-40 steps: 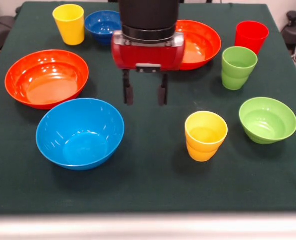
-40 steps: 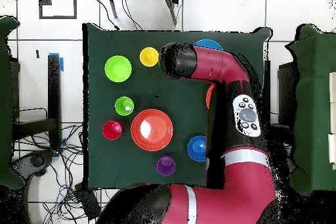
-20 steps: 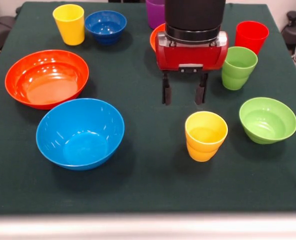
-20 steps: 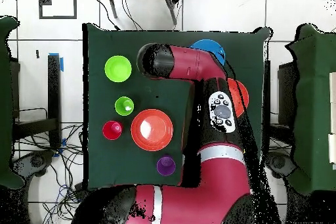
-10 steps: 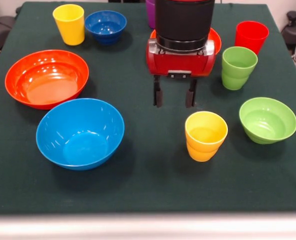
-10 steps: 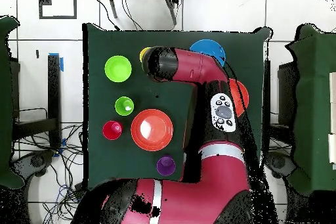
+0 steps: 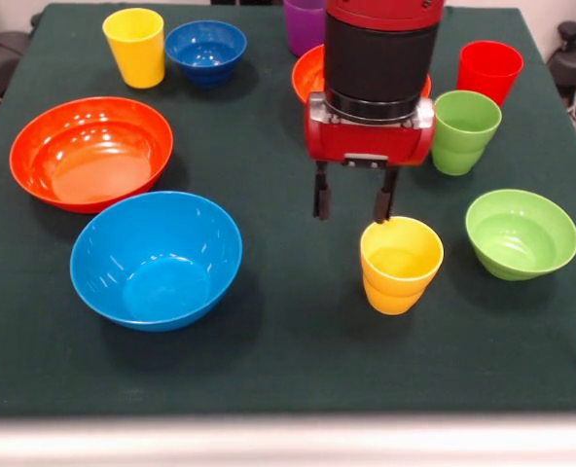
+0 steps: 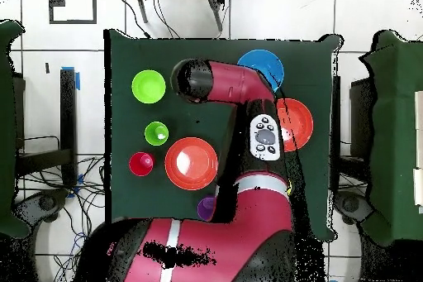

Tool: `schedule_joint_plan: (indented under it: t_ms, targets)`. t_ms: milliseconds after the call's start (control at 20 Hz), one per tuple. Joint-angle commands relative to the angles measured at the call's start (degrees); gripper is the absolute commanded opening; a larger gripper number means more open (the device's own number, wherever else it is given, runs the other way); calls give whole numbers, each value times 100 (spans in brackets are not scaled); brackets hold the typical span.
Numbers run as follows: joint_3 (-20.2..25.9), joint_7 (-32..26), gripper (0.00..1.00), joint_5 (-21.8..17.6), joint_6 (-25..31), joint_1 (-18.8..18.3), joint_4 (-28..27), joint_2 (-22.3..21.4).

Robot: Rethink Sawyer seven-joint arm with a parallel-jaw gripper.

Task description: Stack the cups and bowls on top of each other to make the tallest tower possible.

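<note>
My pincer (image 7: pixel 353 206) is open, holding nothing, one finger just over the far rim of the yellow-orange cup (image 7: pixel 400 264) below it. I'd straddle one wall, descend, then close. Overhead, the arm hides that cup; front shows it, nothing stacked on the counter (image 7: pixel 288 350).

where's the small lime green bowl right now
In the front view the small glossy lime green plastic bowl sits at the right side of the table, right of the yellow-orange cup and nearer the camera than the lime green cup.
</note>
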Motion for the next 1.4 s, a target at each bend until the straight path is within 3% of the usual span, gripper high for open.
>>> schedule_joint_plan:
  t_ms: [50, 300, 550, 1400]
  targets:
    - [34, 1127, 100, 231, 672, 311, -594, 151]
    - [-87, 1096, 100, 277, 1053, 437, -975, 242]
    - [-111, 1023, 100, 310, 1134, 413, -1019, 261]
    - [-7, 663, 100, 236, 650, 292, -335, 480]
